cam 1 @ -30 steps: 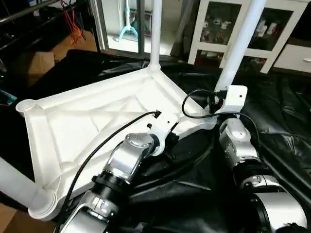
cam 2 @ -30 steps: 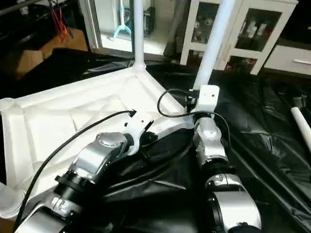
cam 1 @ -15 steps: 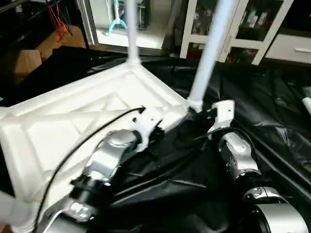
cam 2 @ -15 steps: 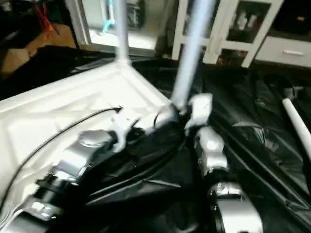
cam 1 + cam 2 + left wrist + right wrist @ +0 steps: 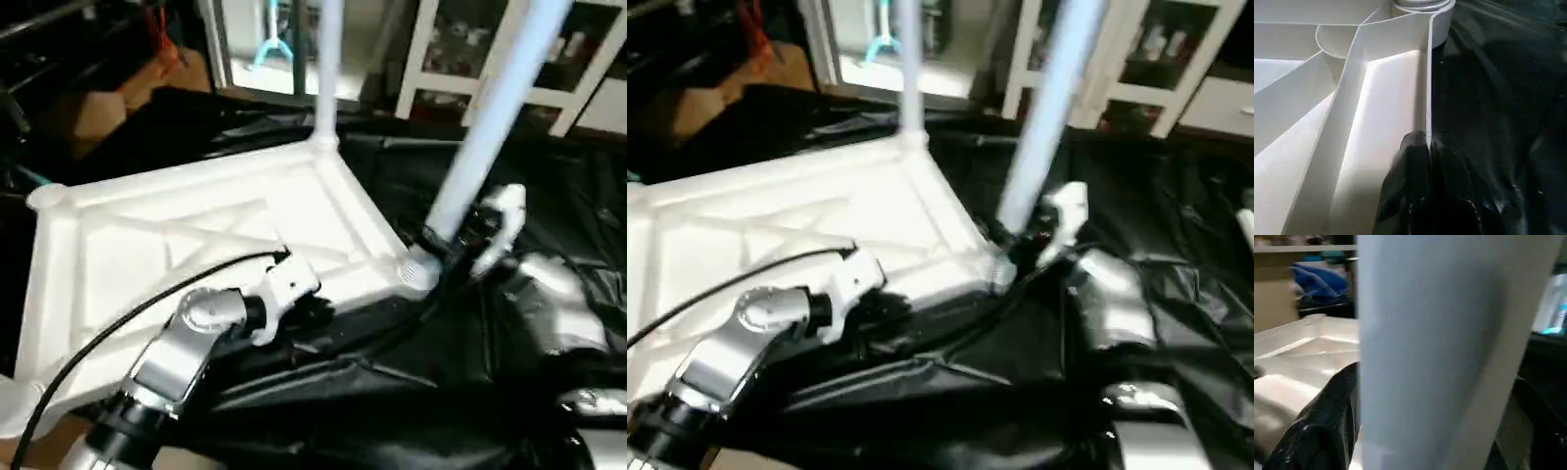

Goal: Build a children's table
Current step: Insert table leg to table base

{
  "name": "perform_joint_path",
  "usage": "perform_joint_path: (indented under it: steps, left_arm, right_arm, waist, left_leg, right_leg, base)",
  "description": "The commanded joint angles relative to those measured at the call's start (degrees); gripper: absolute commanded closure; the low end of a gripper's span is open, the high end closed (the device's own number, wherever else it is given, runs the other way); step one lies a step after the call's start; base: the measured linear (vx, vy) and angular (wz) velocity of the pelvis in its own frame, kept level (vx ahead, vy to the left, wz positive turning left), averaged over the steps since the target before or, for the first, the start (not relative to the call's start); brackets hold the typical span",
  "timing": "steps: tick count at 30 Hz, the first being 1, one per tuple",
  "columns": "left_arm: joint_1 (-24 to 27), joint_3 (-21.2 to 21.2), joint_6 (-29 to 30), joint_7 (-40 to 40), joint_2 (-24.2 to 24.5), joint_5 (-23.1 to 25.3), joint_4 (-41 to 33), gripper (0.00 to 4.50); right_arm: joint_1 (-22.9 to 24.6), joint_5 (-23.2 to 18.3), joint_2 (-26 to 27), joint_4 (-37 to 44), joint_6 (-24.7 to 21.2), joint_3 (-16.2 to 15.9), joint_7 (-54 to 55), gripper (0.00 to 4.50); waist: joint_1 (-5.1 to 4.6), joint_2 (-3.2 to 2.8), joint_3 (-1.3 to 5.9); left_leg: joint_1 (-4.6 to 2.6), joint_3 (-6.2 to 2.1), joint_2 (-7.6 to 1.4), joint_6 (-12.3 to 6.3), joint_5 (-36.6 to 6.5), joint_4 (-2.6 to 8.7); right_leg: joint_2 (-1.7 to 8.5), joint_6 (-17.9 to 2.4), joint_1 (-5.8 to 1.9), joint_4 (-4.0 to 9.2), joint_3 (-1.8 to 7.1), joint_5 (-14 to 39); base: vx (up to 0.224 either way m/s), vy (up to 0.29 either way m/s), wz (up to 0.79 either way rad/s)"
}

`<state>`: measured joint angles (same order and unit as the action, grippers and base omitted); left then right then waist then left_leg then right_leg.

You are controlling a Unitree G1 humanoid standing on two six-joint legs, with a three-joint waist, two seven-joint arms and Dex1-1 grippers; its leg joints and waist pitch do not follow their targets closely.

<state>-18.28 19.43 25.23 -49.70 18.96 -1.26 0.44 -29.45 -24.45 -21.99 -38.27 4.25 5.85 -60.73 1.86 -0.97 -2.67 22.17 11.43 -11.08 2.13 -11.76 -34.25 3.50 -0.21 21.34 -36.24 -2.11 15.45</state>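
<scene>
The white tabletop (image 5: 196, 235) lies upside down on black sheeting, its X-ribs facing up. One white leg (image 5: 328, 69) stands in the far corner socket. Another leg (image 5: 490, 127) stands in the near right socket (image 5: 419, 269). My left gripper (image 5: 1429, 147) is shut on the thin rim of the tabletop's near long edge, a little short of that socket, and appears again (image 5: 315, 311) in the left eye view. My right gripper (image 5: 443, 255) is open around the base of the near right leg (image 5: 1440, 352), with one black finger (image 5: 1322, 435) beside the tube.
Black plastic sheeting (image 5: 392, 392) covers the floor under and to the right of the tabletop. A white glass-door cabinet (image 5: 460, 59) stands behind, and cardboard boxes (image 5: 98, 108) sit at the back left. A white tube end (image 5: 1246, 223) lies at the right edge.
The head camera has shifted. My right gripper's jaws have spread apart around the near right leg, and that forearm sits further right. The left gripper keeps its hold on the rim.
</scene>
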Motion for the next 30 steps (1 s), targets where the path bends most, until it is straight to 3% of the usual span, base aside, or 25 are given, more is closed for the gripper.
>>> perform_joint_path:
  steps: [1, 7, 14, 16, 17, 22, 28, 30]
  left_arm:
    - [1.6, 2.0, -1.3, -1.8, -0.8, -1.7, -0.6, 4.50]
    - [2.2, 2.0, -1.6, -2.4, 0.4, -2.0, -1.3, 4.50]
    - [2.5, 2.5, -1.7, -3.8, 0.8, -2.5, -1.6, 4.50]
    - [2.4, 2.5, -1.9, -4.0, 0.9, -2.5, -1.4, 4.50]
    - [2.4, 2.6, -1.9, -4.1, 0.9, -2.6, -1.3, 4.50]
    - [2.2, 2.9, -2.1, -4.5, 0.9, -2.5, -1.2, 4.50]
    - [2.1, 3.1, -2.3, -5.4, 1.3, -2.1, -1.2, 4.50]
    - [2.2, 3.0, -2.3, -5.4, 1.6, -2.2, -1.5, 4.50]
  right_arm:
    - [0.9, -0.9, -1.8, 2.3, -2.7, 0.0, -2.7, 0.88]
    - [2.2, -2.5, -4.8, 5.3, -8.4, -0.2, -7.5, 0.88]
    - [0.5, -0.4, -5.6, 1.1, -8.3, -0.5, -8.5, 0.88]
    - [0.1, 0.1, -5.8, 0.0, -8.5, -0.4, -8.2, 0.88]
    - [-0.1, 0.7, -5.8, -0.9, -7.9, -0.8, -8.4, 0.88]
    - [-0.8, 1.2, -5.2, -2.0, -8.0, -1.5, -8.9, 0.88]
    - [-1.8, 1.7, -4.3, -3.3, -8.2, -1.8, -10.4, 1.39]
    - [-2.2, 1.9, -4.4, -4.3, -7.9, -1.9, -10.9, 1.58]
  waist:
    - [-0.08, 1.12, 2.41]
    - [0.02, 0.94, 2.80]
    - [0.05, 0.84, 2.87]
    - [0.10, 0.43, 3.04]
    - [0.03, 0.72, 3.11]
    - [0.22, 0.63, 3.30]
    - [0.50, 0.78, 3.67]
    - [0.68, 0.84, 3.87]
  left_leg:
    - [-1.11, -1.13, -2.87, -9.66, 0.3, 3.25]
    - [-1.05, -1.27, -2.75, -9.93, 1.5, 2.90]
    - [-1.05, -1.22, -2.66, -9.87, 1.8, 2.69]
    - [-1.05, -1.28, -2.59, -9.76, 2.6, 2.55]
    - [-1.02, -1.18, -2.53, -9.90, 2.8, 2.44]
    - [-0.92, -1.26, -2.53, -10.11, 2.8, 2.27]
    - [-0.88, -1.28, -2.56, -10.51, 3.6, 2.03]
    - [-0.75, -1.24, -2.42, -11.07, 5.4, 1.77]
  right_leg:
    - [4.19, -16.4, -2.13, 3.47, 2.35, -13.0]
    - [4.17, -16.0, -2.31, 3.24, 2.30, -13.6]
    - [4.08, -16.9, -2.19, 3.12, 2.21, -13.9]
    - [4.01, -17.2, -2.21, 2.94, 2.15, -14.5]
    - [3.95, -17.3, -2.29, 2.86, 2.15, -15.5]
    - [4.02, -17.4, -2.43, 2.68, 2.12, -15.9]
    - [3.98, -17.7, -2.49, 2.32, 2.00, -16.5]
    - [3.88, -17.7, -2.58, 1.98, 1.93, -19.0]
  base:
    - [0.000, 0.000, 0.00]
    - [0.000, 0.000, 0.00]
    - [0.000, 0.000, 0.00]
    - [0.000, 0.000, 0.00]
    - [0.000, 0.000, 0.00]
    - [0.000, 0.000, 0.00]
    - [0.000, 0.000, 0.00]
    - [0.000, 0.000, 0.00]
